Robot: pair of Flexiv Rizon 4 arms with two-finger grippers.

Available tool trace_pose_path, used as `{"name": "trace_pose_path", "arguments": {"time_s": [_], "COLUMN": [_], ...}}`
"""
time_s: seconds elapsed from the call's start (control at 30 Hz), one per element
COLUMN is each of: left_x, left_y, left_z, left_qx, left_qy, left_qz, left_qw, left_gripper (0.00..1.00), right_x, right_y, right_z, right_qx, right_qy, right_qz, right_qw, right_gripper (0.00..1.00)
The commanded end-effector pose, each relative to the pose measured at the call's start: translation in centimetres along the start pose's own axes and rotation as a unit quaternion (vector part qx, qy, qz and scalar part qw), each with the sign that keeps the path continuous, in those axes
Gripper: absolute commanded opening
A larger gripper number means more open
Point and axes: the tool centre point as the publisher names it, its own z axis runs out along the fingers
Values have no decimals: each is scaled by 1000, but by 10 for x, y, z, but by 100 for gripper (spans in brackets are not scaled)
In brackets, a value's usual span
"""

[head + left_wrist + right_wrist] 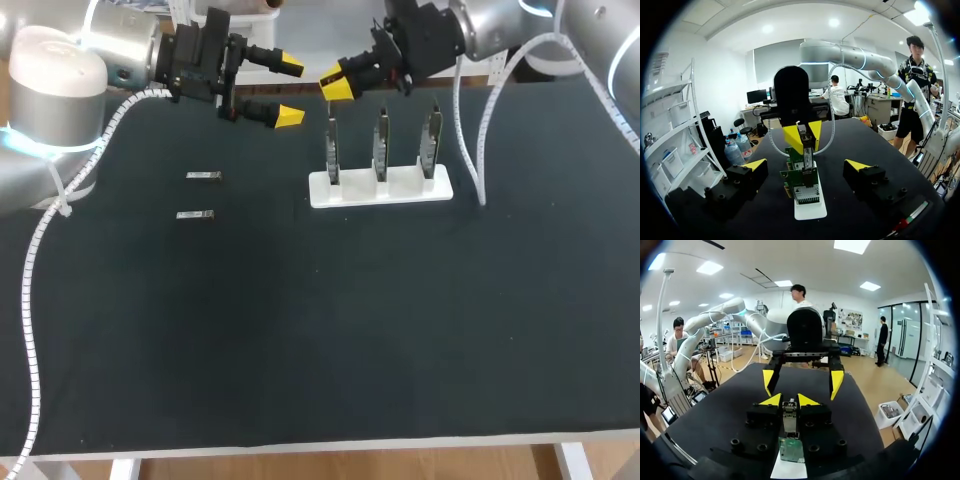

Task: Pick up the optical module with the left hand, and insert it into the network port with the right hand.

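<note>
A black-topped table point(300, 340) carries a white base point(380, 188) with three upright boards point(381, 145). The base lies just under the right gripper point(337, 84) and straight ahead of the jaws of the left gripper point(289, 91). Two small metal optical modules, one point(203, 176) near the other point(195, 215), lie flat on the left gripper's side, behind its jaws and apart from the base
</note>
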Motion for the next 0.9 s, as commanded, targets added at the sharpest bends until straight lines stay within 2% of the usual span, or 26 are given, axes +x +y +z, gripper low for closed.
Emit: {"name": "trace_pose_path", "arguments": {"time_s": [0.03, 0.9], "left_x": [0, 0], "left_y": [-1, -1], "left_z": [0, 0], "left_qx": [-2, -2], "left_qy": [0, 0], "left_qz": [1, 1], "left_qw": [1000, 1000], "left_gripper": [100, 100], "right_x": [3, 4], "right_y": [-9, -9], "right_z": [-1, -1], "right_qx": [-41, -40], "right_qy": [-1, -3], "right_qz": [3, 6], "right_qw": [999, 999], "right_gripper": [0, 0]}}
